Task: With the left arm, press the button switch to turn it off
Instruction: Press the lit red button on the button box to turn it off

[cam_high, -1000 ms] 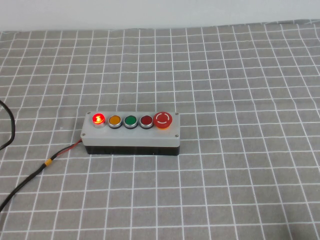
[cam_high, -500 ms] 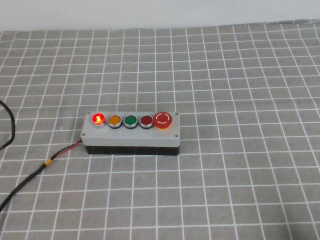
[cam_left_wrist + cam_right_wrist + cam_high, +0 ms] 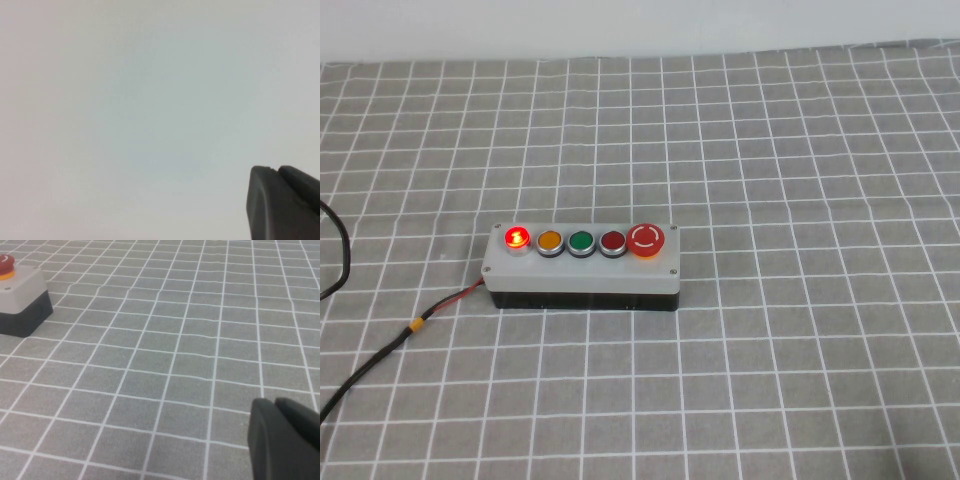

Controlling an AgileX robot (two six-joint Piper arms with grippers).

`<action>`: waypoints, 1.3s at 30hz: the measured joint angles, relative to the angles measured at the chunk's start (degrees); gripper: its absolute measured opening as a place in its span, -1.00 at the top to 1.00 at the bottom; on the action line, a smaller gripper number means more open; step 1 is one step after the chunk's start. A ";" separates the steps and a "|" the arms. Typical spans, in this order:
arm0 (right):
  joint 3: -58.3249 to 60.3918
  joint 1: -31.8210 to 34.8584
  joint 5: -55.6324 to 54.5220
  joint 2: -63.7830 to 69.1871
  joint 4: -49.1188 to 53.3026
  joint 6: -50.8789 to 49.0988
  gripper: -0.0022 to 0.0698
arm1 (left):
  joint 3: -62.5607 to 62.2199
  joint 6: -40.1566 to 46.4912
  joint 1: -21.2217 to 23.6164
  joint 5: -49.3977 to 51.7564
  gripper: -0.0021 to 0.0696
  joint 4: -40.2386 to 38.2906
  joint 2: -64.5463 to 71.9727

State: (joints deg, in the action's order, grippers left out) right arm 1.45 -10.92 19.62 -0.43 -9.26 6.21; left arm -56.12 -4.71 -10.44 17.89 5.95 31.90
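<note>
A grey button box (image 3: 582, 265) on a black base lies on the checked cloth left of centre in the high view. Its leftmost lamp (image 3: 517, 238) glows red. Beside it come a yellow button (image 3: 550, 241), a green one (image 3: 581, 241), a dark red one (image 3: 612, 241) and a red mushroom button (image 3: 646, 240). Only a dark bit of my right arm appears in the high view, at the bottom right. My left gripper (image 3: 276, 170) is shut and faces only a blank pale wall. My right gripper (image 3: 274, 401) is shut low over the cloth, well away from the box's mushroom end (image 3: 20, 302).
A black cable with red wires and a yellow band (image 3: 380, 355) runs from the box's left end toward the front left corner. Another black cable (image 3: 342, 250) loops at the left edge. A pale wall (image 3: 620, 25) bounds the table's far side.
</note>
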 joint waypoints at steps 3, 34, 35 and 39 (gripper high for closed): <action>0.00 0.00 0.00 0.00 0.00 0.00 0.98 | -0.25 -0.25 0.00 0.00 0.95 0.23 4.15; 0.00 0.00 0.00 0.00 0.00 0.00 0.98 | -27.08 6.50 -5.87 40.87 0.95 -10.29 59.76; 0.00 0.00 0.00 0.00 0.00 0.00 0.98 | -27.38 6.04 -5.87 40.98 0.95 -10.08 61.01; 0.00 0.00 0.00 0.00 0.00 0.00 0.98 | -27.95 5.39 -6.12 40.99 0.95 -9.69 64.99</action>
State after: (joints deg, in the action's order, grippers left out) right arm 1.45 -10.92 19.62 -0.43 -9.26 6.21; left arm -84.06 0.67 -16.56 58.88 -3.74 96.89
